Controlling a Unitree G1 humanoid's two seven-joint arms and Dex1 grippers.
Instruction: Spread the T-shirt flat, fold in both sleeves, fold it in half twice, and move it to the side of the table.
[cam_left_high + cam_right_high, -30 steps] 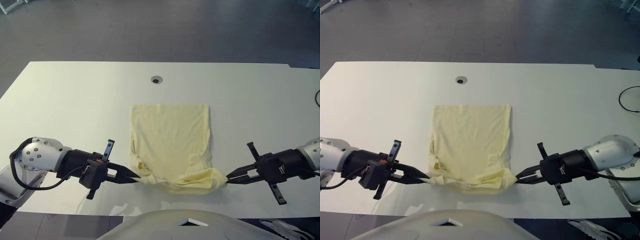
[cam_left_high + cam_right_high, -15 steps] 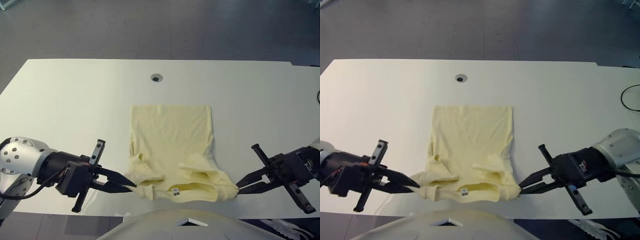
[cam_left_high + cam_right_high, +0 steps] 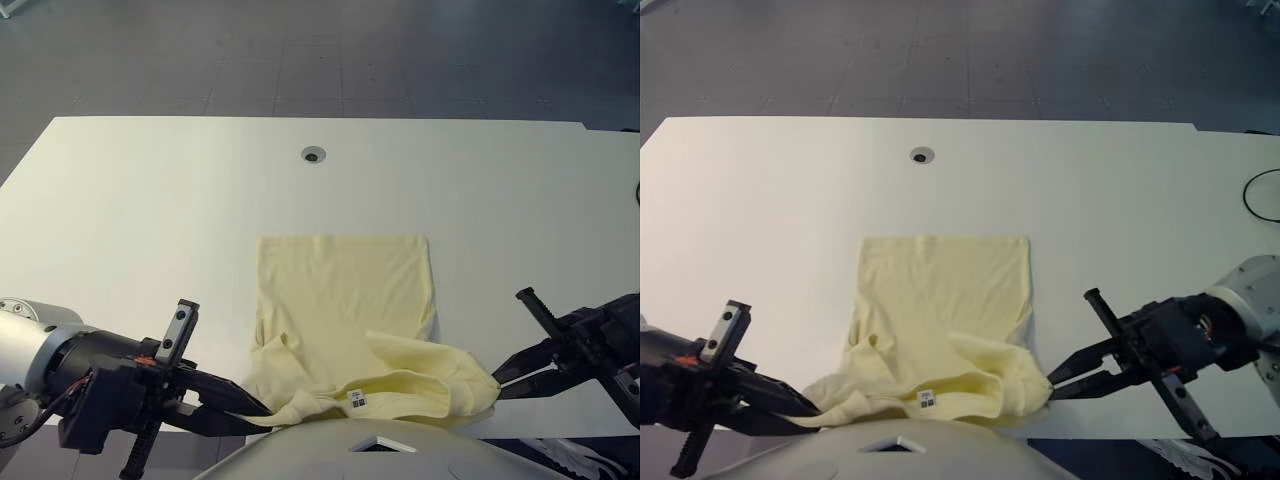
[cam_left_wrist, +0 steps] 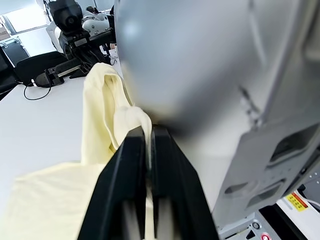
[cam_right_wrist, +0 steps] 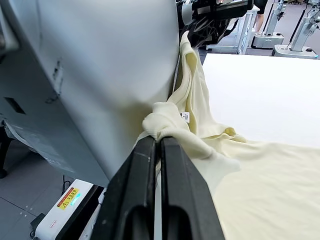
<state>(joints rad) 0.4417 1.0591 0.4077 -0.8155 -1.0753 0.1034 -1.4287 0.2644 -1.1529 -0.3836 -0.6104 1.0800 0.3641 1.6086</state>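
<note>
A pale yellow T-shirt [image 3: 345,300] lies on the white table [image 3: 150,200], its far part flat and its near edge bunched and lifted at the table's front edge. My left gripper [image 3: 250,412] is shut on the shirt's near left corner [image 4: 132,117]. My right gripper [image 3: 497,386] is shut on the near right corner [image 5: 162,122]. A small white label [image 3: 356,397] shows on the raised near edge between the two grippers.
A round cable hole [image 3: 314,155] sits in the table toward the far side. A black cable loop [image 3: 1262,197] lies at the table's right edge. Bare table stretches to the left, right and far side of the shirt.
Both grippers have pulled the shirt's near corners toward the front edge and apart. The whole shirt has slid nearer, and its near edge has turned up, showing the label.
</note>
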